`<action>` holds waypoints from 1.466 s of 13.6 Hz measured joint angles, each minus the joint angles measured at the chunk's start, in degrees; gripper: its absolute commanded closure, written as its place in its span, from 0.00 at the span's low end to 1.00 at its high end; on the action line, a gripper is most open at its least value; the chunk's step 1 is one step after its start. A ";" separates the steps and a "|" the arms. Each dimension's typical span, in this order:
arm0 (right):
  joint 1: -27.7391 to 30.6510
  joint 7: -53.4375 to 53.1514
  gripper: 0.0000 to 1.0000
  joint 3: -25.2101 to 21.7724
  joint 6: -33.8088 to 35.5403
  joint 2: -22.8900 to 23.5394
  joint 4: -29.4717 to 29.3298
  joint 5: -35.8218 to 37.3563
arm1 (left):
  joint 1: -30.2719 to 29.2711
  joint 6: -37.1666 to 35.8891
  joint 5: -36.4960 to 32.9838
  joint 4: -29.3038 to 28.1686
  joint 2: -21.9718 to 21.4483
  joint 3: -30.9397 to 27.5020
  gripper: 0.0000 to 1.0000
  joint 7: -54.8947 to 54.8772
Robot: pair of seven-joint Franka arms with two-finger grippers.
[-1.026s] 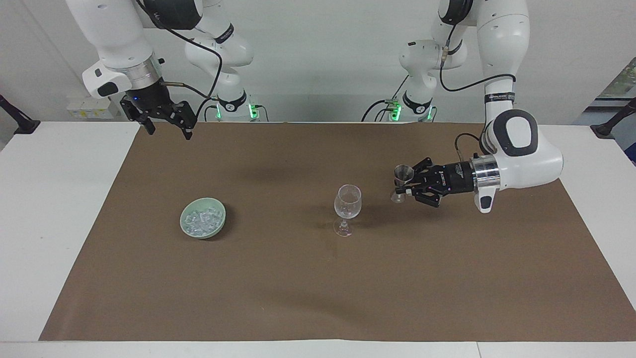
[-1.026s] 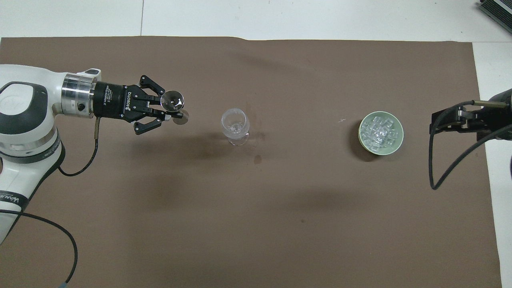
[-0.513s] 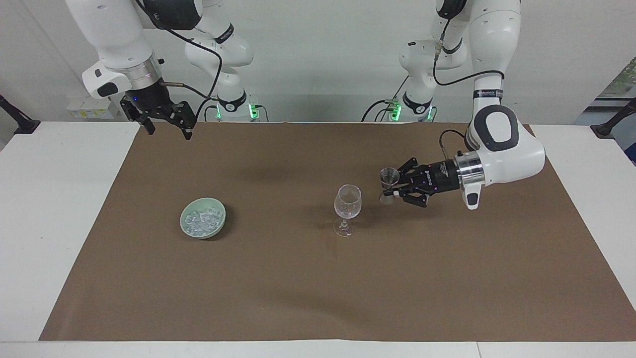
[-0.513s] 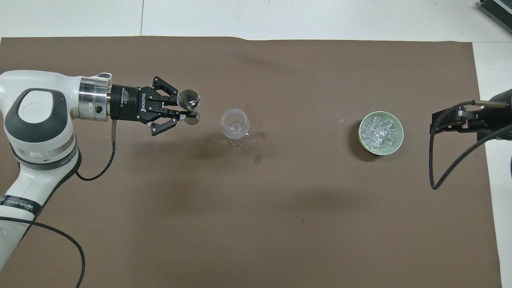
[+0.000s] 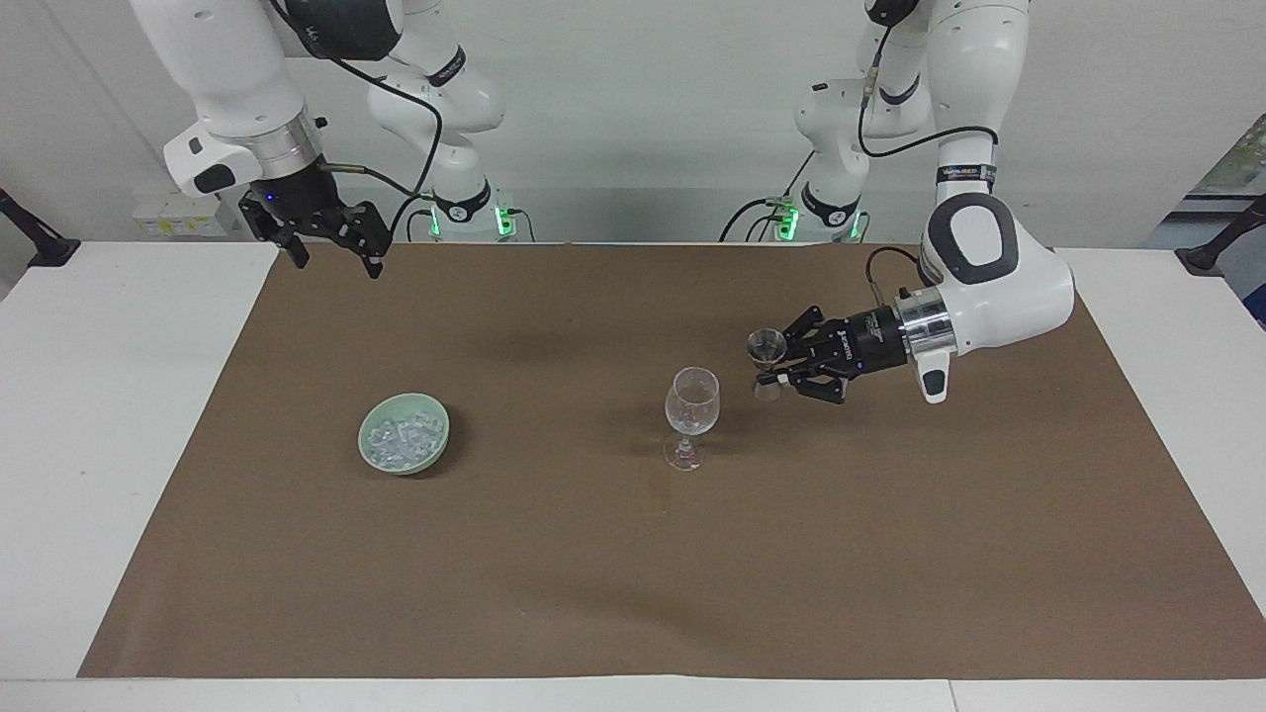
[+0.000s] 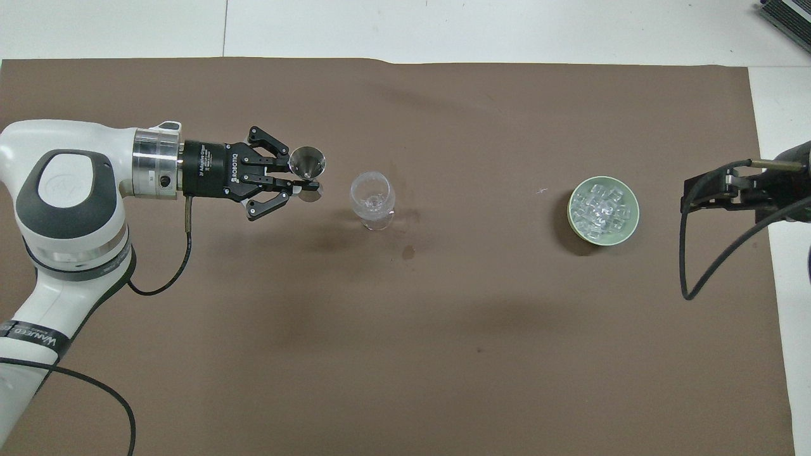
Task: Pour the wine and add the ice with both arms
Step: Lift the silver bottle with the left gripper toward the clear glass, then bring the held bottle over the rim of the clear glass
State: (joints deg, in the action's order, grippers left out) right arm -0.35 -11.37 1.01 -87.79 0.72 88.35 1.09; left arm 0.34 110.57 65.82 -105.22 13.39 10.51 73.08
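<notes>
One stemmed glass, one metal jigger, one bowl (image 5: 404, 446), two claws (image 5: 773, 374) (image 5: 334, 255).

In the overhead view the right arm's black two-finger gripper (image 6: 697, 190) is cut off by the picture's edge near the mat's corner at that arm's end, so only its tip and a loop of black cable show. The white left arm (image 6: 63, 221) runs out of the overhead view's bottom corner, its base unseen. In the facing view both arms' upper links pass out at the top edge. The small metal jigger (image 5: 768, 348) is partly hidden at its stem by the left gripper's fingers (image 5: 791, 374); whether it holds liquid is too small to tell. Single pieces of the clear ice (image 6: 602, 209) in the pale green bowl (image 6: 627, 235) cannot be counted.
</notes>
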 measured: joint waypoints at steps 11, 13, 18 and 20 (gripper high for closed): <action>0.02 0.00 0.00 -0.01 0.00 0.00 0.01 0.00 | 0.03 5.93 -10.11 0.20 -0.69 4.36 1.00 9.86; 0.02 0.00 0.00 -0.01 0.00 0.00 0.02 0.00 | 0.03 6.71 -13.42 0.79 -0.77 4.96 1.00 12.59; 0.02 0.00 0.00 -0.01 0.00 0.00 0.02 0.00 | 0.05 7.50 -21.94 3.86 -0.43 7.18 1.00 20.32; 0.03 0.00 0.00 -0.01 0.00 0.00 0.02 0.00 | 0.06 7.64 -25.71 5.48 0.26 8.45 1.00 23.41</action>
State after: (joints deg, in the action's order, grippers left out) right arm -0.32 -11.37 1.00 -87.79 0.72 88.37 1.09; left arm 0.41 118.21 40.11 -99.74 13.65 18.96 96.49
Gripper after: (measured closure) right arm 0.000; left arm 0.793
